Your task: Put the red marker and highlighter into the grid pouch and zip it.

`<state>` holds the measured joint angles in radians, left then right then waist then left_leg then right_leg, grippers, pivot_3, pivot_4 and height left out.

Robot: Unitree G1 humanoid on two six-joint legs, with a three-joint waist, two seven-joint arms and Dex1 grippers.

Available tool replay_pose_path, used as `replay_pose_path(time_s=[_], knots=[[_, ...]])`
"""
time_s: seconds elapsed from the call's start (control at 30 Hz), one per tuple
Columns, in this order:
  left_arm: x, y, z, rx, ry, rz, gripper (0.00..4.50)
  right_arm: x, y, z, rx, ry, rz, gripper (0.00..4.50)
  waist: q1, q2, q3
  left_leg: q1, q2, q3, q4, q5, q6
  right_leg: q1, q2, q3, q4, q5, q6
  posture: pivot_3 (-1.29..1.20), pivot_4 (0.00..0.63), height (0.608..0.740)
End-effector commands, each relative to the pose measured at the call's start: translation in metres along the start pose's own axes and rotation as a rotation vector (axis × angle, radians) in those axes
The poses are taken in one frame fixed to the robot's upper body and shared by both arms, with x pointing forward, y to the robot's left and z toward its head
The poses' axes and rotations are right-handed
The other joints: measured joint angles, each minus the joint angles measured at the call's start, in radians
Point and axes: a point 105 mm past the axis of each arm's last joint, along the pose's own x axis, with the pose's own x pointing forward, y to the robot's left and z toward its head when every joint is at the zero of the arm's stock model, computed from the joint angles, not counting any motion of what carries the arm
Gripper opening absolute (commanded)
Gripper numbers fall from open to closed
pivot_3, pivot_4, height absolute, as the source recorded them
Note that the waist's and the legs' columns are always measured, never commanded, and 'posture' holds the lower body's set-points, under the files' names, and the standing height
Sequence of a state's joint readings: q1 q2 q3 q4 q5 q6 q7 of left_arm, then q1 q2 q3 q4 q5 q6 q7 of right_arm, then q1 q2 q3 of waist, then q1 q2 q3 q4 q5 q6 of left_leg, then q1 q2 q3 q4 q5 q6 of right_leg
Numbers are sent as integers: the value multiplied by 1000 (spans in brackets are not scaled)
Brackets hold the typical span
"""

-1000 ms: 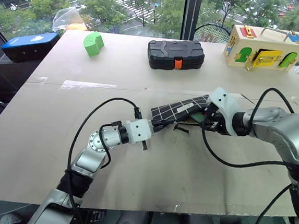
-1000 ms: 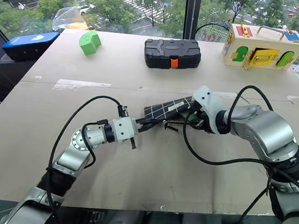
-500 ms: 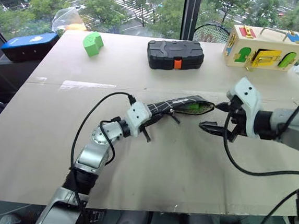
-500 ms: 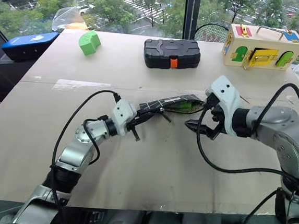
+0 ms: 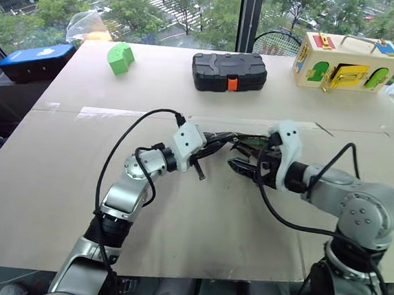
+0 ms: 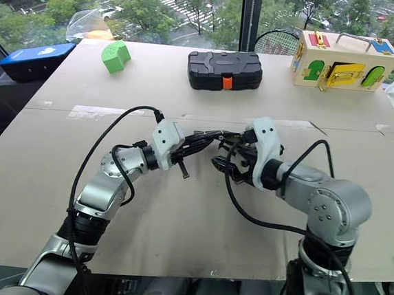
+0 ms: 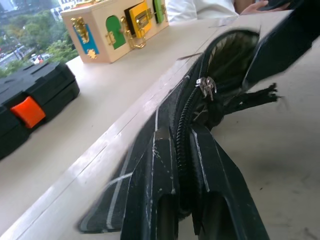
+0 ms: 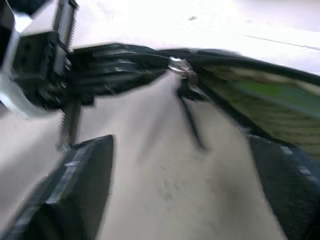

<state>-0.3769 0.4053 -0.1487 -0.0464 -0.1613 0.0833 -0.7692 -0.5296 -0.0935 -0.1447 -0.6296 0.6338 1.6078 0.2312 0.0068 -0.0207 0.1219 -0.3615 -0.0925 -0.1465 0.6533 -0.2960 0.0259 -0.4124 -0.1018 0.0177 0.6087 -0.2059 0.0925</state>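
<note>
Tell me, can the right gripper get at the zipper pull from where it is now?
Probably yes. The right gripper is open beside the grid pouch, which the left gripper holds shut at one end. The zipper pull lies ahead of the right fingers with nothing between.

No text, brand, number or sign can be read on anything here. The blue device (image 5: 37, 60) at the upper left of the frame bears a pale mark, too small to make out.

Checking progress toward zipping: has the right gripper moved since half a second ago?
Yes. The right gripper has swung left toward the pouch, now sitting roughly below the black case.
</note>
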Motion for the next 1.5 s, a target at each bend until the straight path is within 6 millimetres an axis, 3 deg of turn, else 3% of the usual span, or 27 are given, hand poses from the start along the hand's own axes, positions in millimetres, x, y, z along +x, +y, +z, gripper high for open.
replay_pose_path(time_s=[0.03,0.13,0.27,0.5,0.9,0.97,1.33,1.43,1.5], knots=[[-2,3,16,31,-42,20,0,-4,8,15,-16,-77,14,3665,0,0,0,0,0,0,0,0,0,0,0,0,0,0,0,0,150,740],[-3,8,15,15,-29,47,0,-16,9,33,-29,-171,16,3665,1,0,0,0,0,0,0,0,0,0,0,0,0,0,0,0,150,740],[-4,10,15,1,-22,55,0,-24,14,18,-77,-117,65,3665,2,0,0,0,0,0,0,0,0,0,0,-1,0,0,0,0,150,740],[-3,9,18,-3,-26,45,0,-6,10,0,15,-69,10,3665,-20,1,0,1,0,1,0,0,0,0,0,0,1,0,0,0,150,740],[-3,5,17,-2,-24,23,0,14,5,13,63,-205,-23,3665,-21,1,0,1,0,0,0,0,0,0,0,0,1,0,0,0,150,740],[-3,4,16,0,-23,18,0,17,6,13,56,-207,-18,2830,-21,1,0,1,0,0,0,0,0,0,1,0,1,0,0,0,150,740],[-5,-3,17,4,-28,-3,0,25,7,21,75,-276,-18,2830,-21,1,0,1,0,0,0,0,0,0,1,0,1,0,0,0,150,740],[-5,-4,17,6,-29,-7,0,27,7,21,80,-280,-20,1957,-21,2,0,1,0,0,0,0,0,0,1,0,1,0,0,0,150,740],[-5,-4,17,8,-29,-9,0,27,7,21,81,-280,-20,1023,-21,2,0,1,0,0,0,0,0,0,1,0,1,0,0,0,150,740]])
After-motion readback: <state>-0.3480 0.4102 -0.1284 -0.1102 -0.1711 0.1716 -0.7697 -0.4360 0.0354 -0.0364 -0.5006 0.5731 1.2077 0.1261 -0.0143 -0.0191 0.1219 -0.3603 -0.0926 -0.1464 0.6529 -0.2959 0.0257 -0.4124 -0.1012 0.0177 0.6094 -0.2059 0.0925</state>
